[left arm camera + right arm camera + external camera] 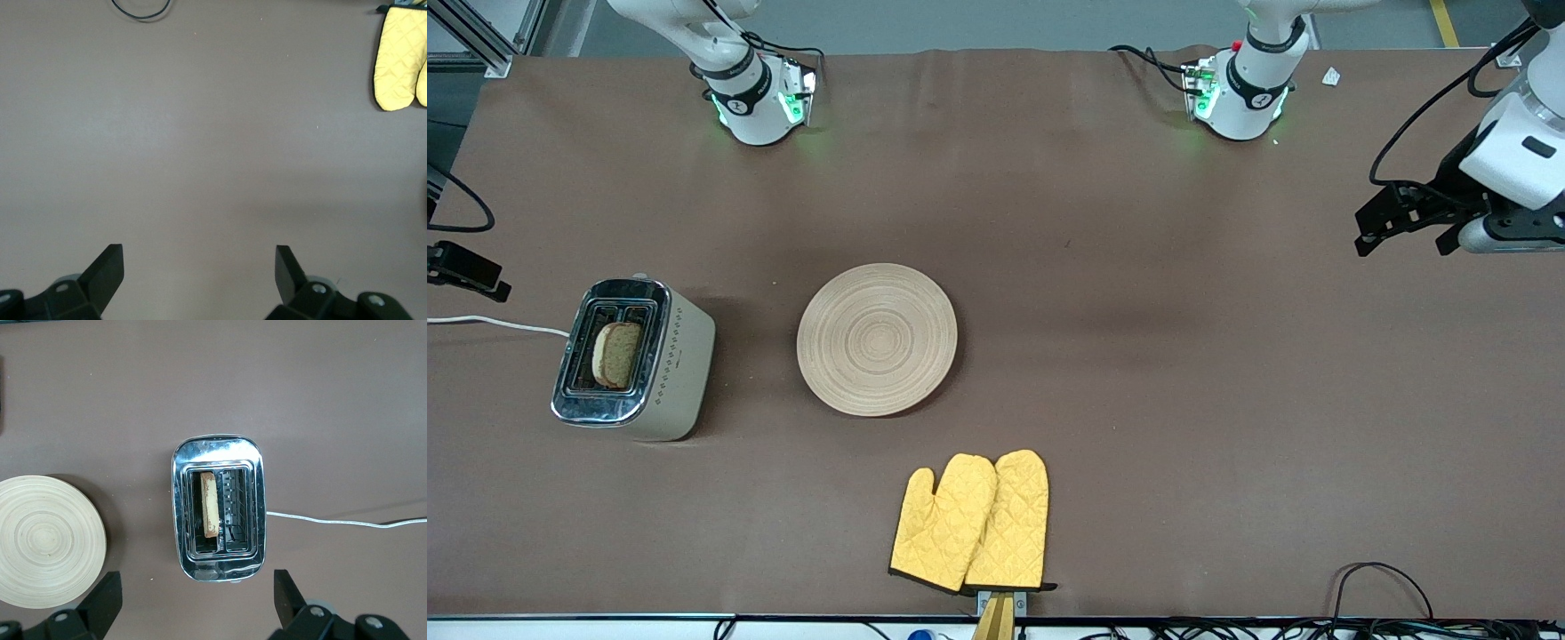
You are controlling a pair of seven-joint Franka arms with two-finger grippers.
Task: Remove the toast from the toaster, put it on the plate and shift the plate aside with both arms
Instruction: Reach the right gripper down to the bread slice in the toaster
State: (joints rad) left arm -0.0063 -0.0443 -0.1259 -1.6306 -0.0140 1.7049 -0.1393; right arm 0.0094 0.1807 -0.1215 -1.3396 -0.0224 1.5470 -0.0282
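Observation:
The toast stands upright in a slot of the chrome-topped toaster toward the right arm's end of the table. It also shows in the right wrist view. The round wooden plate lies flat beside the toaster, bare; it shows in the right wrist view too. My right gripper is open and empty, high over the table beside the toaster. My left gripper is open and empty, held up over bare table at the left arm's end, and shows in its own wrist view.
Two yellow quilted oven mitts lie near the table edge closest to the front camera; they show in the left wrist view. A white cord runs from the toaster off the table. A black cable loop lies at the front corner.

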